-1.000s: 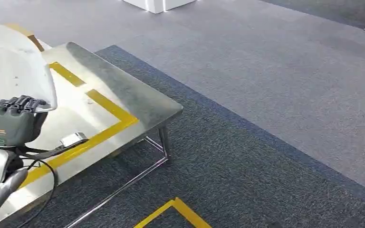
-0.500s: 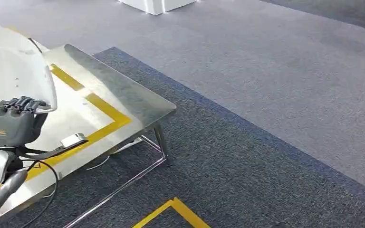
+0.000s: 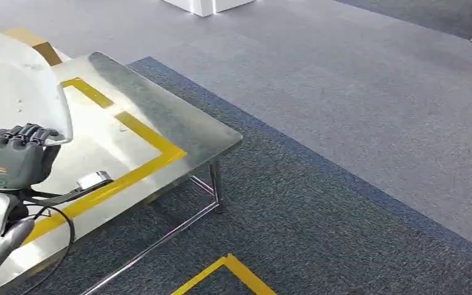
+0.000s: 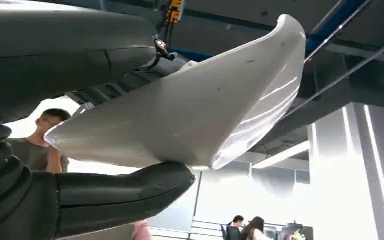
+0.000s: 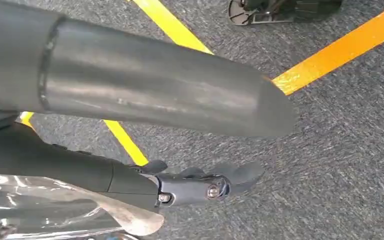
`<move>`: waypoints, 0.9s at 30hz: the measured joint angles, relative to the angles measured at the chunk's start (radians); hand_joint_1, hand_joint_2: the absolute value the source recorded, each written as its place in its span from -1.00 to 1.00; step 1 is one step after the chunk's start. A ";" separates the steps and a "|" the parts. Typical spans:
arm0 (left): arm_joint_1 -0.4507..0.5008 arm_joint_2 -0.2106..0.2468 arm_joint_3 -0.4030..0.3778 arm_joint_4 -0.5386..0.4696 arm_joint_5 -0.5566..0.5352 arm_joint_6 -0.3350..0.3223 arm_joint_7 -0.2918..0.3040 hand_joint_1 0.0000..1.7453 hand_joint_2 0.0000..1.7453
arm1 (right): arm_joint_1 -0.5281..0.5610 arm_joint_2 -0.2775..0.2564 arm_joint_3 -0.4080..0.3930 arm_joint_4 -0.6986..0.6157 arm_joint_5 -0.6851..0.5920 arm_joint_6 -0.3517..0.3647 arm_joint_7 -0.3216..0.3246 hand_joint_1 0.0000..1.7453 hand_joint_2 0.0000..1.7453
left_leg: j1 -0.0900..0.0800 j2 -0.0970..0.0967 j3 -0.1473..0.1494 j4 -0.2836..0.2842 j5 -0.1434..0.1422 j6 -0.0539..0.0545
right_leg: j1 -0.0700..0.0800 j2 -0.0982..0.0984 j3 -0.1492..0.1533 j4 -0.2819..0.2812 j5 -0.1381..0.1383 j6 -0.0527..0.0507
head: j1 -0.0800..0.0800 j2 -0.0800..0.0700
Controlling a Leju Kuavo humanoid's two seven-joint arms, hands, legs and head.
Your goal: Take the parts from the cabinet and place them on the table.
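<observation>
A white curved panel [image 3: 24,86] stands upright in my left hand [image 3: 15,157], which grips its lower edge above the steel table [image 3: 160,117] with its yellow taped rectangle. In the left wrist view the panel [image 4: 195,110] sits between the thumb [image 4: 120,197] and the fingers. My right hand [image 5: 180,185] hangs over the dark carpet with its fingers stretched out and the thumb apart. Nothing lies between them.
A cardboard box [image 3: 34,40] sits behind the table's far side. The table's corner and leg [image 3: 216,184] stand on dark carpet with yellow floor tape [image 3: 227,273]. A white cabinet base [image 3: 203,5] is far off. People [image 4: 45,145] are in the background.
The whole head view has shifted a little, so the table corner now sits further right. My left hand holds the panel as before.
</observation>
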 joint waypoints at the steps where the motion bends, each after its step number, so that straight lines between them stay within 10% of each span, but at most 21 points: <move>1: -0.001 0.001 0.000 0.000 -0.004 -0.003 0.000 1.00 1.00 | -0.001 0.000 0.000 0.000 0.000 0.000 0.001 -1.00 -1.00 | -0.002 0.000 -0.001 0.001 0.000 0.003 | -0.001 0.000 0.000 -0.001 0.001 0.003 | 0.000 0.000; 4: -0.002 0.007 0.000 0.000 -0.006 -0.004 0.003 1.00 1.00 | -0.003 0.000 0.000 0.000 0.003 -0.002 0.002 -1.00 -1.00 | 0.008 -0.004 0.005 -0.018 0.013 0.021 | 0.000 -0.001 -0.009 0.008 -0.010 0.013 | 0.001 0.000; 9: -0.006 0.006 -0.002 0.003 -0.013 -0.006 0.006 1.00 1.00 | -0.004 0.000 0.002 0.000 0.005 -0.003 0.006 -1.00 -1.00 | 0.007 -0.026 -0.001 -0.018 0.017 0.027 | 0.002 -0.002 -0.165 0.323 -0.142 0.008 | 0.008 0.000; 13: -0.009 0.006 -0.002 0.005 -0.016 -0.006 0.007 1.00 1.00 | -0.004 0.000 0.002 0.000 0.008 -0.003 0.006 -1.00 -1.00 | 0.008 -0.061 0.001 -0.014 0.016 0.020 | 0.001 0.033 -0.047 0.062 0.014 -0.008 | 0.008 0.000; 16: -0.011 0.008 -0.003 0.005 -0.016 -0.007 0.008 1.00 1.00 | -0.008 0.000 0.001 0.001 -0.001 -0.002 0.002 -1.00 -1.00 | 0.010 -0.076 -0.012 -0.008 0.019 0.001 | 0.005 0.036 -0.017 0.010 -0.001 -0.013 | 0.007 0.000; 18: -0.009 0.009 -0.003 0.006 -0.016 -0.008 0.009 1.00 1.00 | -0.008 0.000 -0.002 0.002 -0.012 0.000 -0.005 -1.00 -1.00 | 0.010 -0.076 -0.013 -0.005 0.020 0.011 | 0.005 0.037 -0.017 0.008 0.004 -0.007 | 0.007 0.000; 27: -0.011 0.013 -0.003 0.007 -0.016 -0.008 0.011 1.00 1.00 | -0.007 0.000 -0.004 0.002 -0.011 0.000 -0.006 -1.00 -1.00 | 0.016 -0.072 -0.008 -0.018 0.023 -0.004 | 0.012 0.039 -0.019 0.010 0.003 -0.020 | 0.007 0.000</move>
